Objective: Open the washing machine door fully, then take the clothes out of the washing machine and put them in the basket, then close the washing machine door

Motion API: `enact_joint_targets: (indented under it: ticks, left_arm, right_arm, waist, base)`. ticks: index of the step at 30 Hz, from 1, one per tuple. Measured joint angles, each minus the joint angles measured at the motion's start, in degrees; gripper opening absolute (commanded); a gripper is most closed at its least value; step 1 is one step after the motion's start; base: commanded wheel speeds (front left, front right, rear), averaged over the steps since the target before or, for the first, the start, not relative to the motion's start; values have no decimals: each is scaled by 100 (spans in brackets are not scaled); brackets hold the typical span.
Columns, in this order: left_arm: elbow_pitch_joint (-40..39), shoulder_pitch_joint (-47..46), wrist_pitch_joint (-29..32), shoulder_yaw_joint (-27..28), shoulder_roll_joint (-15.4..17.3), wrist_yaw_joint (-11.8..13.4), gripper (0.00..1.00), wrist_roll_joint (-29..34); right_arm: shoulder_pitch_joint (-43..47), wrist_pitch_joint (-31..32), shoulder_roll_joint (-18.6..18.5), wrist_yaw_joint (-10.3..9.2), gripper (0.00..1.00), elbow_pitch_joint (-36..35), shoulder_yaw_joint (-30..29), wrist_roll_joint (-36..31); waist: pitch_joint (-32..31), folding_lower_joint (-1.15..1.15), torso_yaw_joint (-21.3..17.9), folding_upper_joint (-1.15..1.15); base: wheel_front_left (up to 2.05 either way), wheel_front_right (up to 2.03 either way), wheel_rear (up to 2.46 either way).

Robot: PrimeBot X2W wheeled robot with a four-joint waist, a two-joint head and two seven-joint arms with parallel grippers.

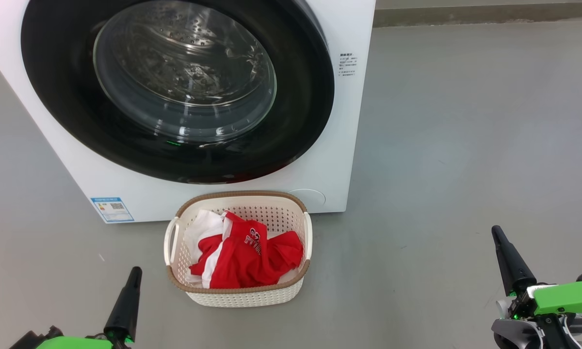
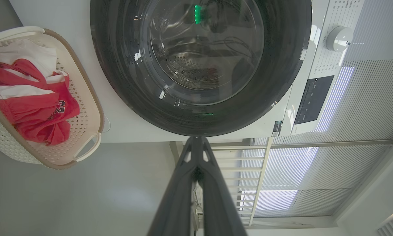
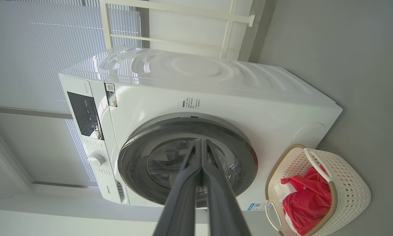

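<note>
The washing machine (image 1: 354, 121) stands ahead with its black-rimmed round door (image 1: 179, 87) shut flat against the front; the steel drum shows through the glass. On the floor in front sits the cream basket (image 1: 237, 295) holding the red and white clothes (image 1: 250, 257). My left gripper (image 1: 135, 271) is shut and empty at the lower left, left of the basket. Off to the lower right, well clear of the basket, my right gripper (image 1: 496, 230) is shut and empty too. The left wrist view shows the door (image 2: 199, 65) and basket (image 2: 85, 98); the right wrist view shows the machine (image 3: 216, 108), door (image 3: 186, 160) and basket (image 3: 347, 190).
Grey floor (image 1: 465, 145) stretches wide to the right of the machine. A blue label (image 1: 112, 209) marks the machine's lower front corner. The control panel (image 3: 85, 114) and dial (image 3: 96, 159) sit at the machine's top. Window blinds (image 3: 36, 49) and a white rail stand behind it.
</note>
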Motion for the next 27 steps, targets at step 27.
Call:
enact_joint_targets:
  ticks: [27]
  left_arm:
    - [0,0,0,11,-3,0,0,0]
  right_arm:
    - [-1,43,15,0,0,2,-27,-3]
  waist:
    - [0,0,0,0]
  base:
    - [0,0,0]
